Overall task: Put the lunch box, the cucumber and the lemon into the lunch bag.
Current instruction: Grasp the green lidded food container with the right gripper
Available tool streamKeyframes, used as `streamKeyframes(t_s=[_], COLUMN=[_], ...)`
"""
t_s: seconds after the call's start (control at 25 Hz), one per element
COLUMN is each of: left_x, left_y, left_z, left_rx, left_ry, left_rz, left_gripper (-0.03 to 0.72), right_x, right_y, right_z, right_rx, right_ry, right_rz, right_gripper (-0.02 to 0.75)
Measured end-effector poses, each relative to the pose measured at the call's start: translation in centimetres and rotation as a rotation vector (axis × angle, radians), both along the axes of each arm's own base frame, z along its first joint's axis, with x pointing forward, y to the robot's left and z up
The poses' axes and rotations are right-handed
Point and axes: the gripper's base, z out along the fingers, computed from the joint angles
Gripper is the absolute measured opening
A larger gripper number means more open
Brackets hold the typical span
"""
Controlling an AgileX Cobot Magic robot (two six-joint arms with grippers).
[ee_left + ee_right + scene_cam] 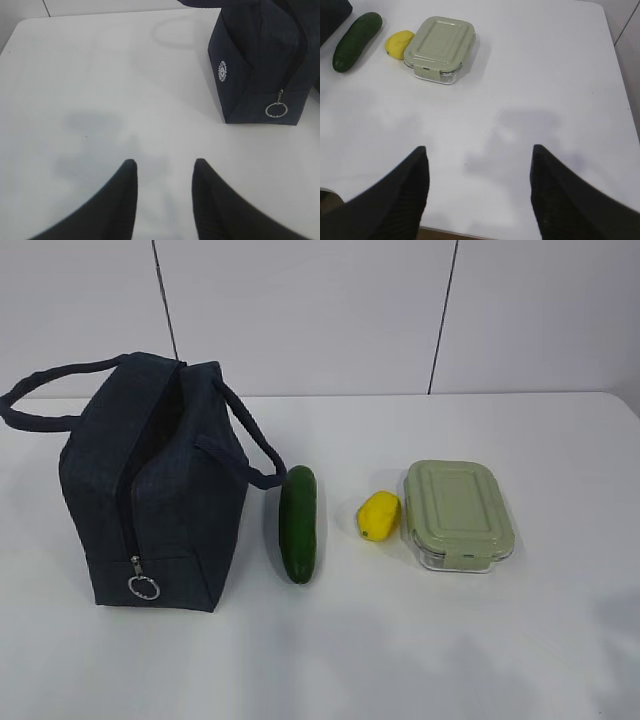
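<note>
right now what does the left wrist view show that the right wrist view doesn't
Only the left wrist view shows the lunch bag's front with its zipper, the silver ring pull, a small white round logo, and the open left gripper. Only the right wrist view shows the cucumber, the lemon, the lunch box and the open right gripper. Both show the white table, and neither gripper holds anything.

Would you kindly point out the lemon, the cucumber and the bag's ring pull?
lemon [379,515]: exterior view, middle of its yellow body.
cucumber [298,523]: exterior view, middle of its length.
ring pull [275,110]: left wrist view, on the silver ring's rim.
</note>
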Motion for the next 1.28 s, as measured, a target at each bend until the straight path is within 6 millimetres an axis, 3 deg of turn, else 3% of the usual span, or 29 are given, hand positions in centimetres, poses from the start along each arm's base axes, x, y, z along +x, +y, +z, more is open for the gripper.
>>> streamKeyframes(t_s=[0.72,1.04,1.28], left_x=[0.0,0.0,0.0], left_y=[0.0,0.0,0.0], left_z=[0.0,0.0,0.0], left_rx=[0.0,0.0,0.0], left_ry=[0.0,0.0,0.0], left_rz=[0.0,0.0,0.0], left_gripper=[0.264,0.264,0.264], right_x=[0.5,5.4,11.5], right_y=[-0.2,0.1,0.6], right_z=[0.8,3.0,3.7], right_rx=[0.019,0.071,0.115], right_ry=[0.004,0.24,0.47], right_rz=[-0.039,-0.054,-0.061], right_gripper=[0.46,0.46,0.46])
